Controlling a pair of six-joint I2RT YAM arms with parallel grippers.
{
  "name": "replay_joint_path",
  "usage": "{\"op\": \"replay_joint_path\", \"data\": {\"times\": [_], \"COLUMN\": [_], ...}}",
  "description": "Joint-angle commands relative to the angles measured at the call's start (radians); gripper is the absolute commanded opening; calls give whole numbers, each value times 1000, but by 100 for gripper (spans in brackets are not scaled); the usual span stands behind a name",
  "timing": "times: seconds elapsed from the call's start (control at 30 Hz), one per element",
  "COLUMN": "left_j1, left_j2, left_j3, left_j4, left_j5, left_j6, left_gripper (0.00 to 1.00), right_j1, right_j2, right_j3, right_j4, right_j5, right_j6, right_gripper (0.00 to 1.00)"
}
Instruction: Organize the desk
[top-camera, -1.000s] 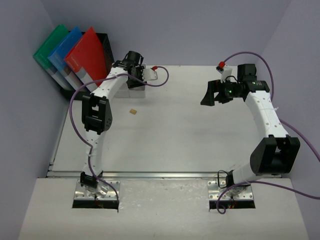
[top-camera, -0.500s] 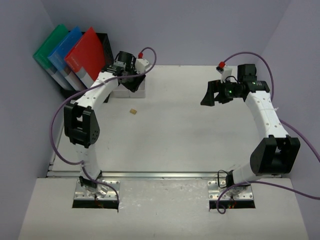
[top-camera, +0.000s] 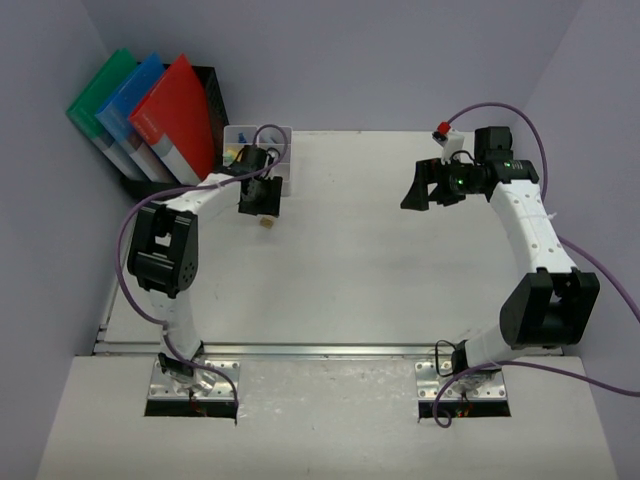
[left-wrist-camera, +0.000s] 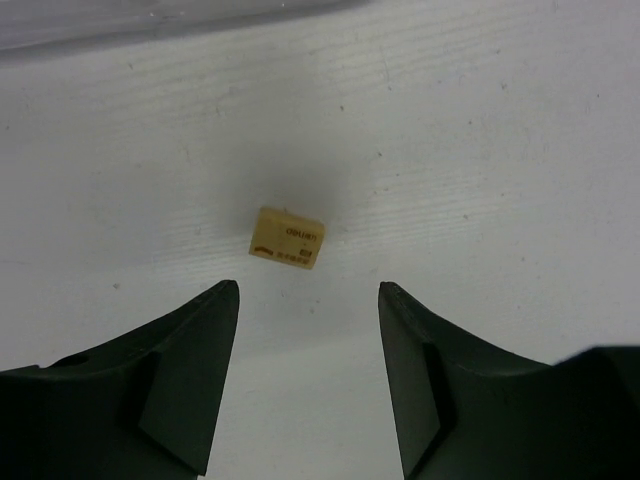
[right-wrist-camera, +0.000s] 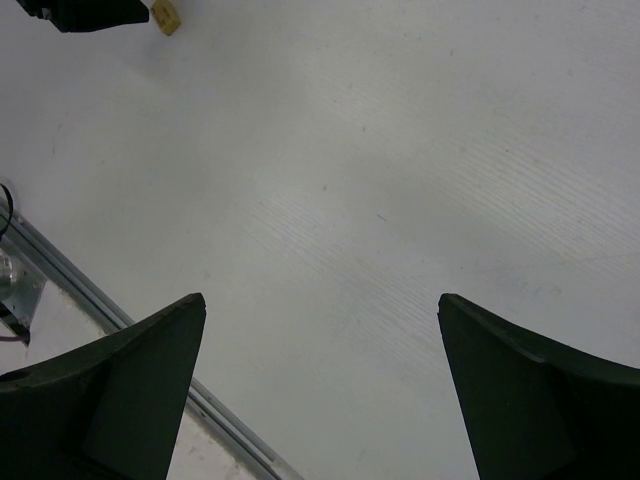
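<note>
Desk (left-wrist-camera: 480, 150) under spread left tool (left-wrist-camera: 308, 288), tan block (left-wrist-camera: 287, 238) just ahead

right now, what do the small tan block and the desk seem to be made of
The small tan block: probably rubber or plastic, matte, with printed lettering on its face. The desk: white, matte, finely grained surface, perhaps laminate or painted board.

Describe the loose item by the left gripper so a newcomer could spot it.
Find the black file rack of coloured folders at the desk's far left corner; a white compartment tray sits beside it. Just nearer than the tray, by the open left gripper, lies a small tan printed block, alone on the bare surface.
</note>
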Motion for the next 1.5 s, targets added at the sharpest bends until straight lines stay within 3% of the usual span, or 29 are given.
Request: {"op": "replay_joint_path", "data": {"times": [0.0, 0.23, 0.67, 1.07, 1.23, 1.47], "left_j1": [4, 4, 4, 4, 5, 4], "left_j2": [31, 123, 132, 92, 62, -55], "left_j3": [19, 57, -11, -82, -118, -77], "left_j4": [126, 92, 135, 127, 136, 171], "left_j5": [-37, -13, 69, 82, 73, 15], "left_j6": [-25, 17, 100, 151, 163, 145], "left_gripper": [59, 62, 58, 46, 32, 24], "right_j1": [-3, -3, -3, -3, -4, -4], "right_j2": [-11, -21, -5, -4, -3, 2], "right_j3": [33, 28, 42, 41, 38, 44], "right_j4": [24, 22, 21, 22, 22, 25], "right_j5": [-9, 4, -5, -9, -15, -23], "right_j6": [5, -6, -5, -5, -1, 2], "right_gripper": [99, 99, 99, 99, 99, 99]}}
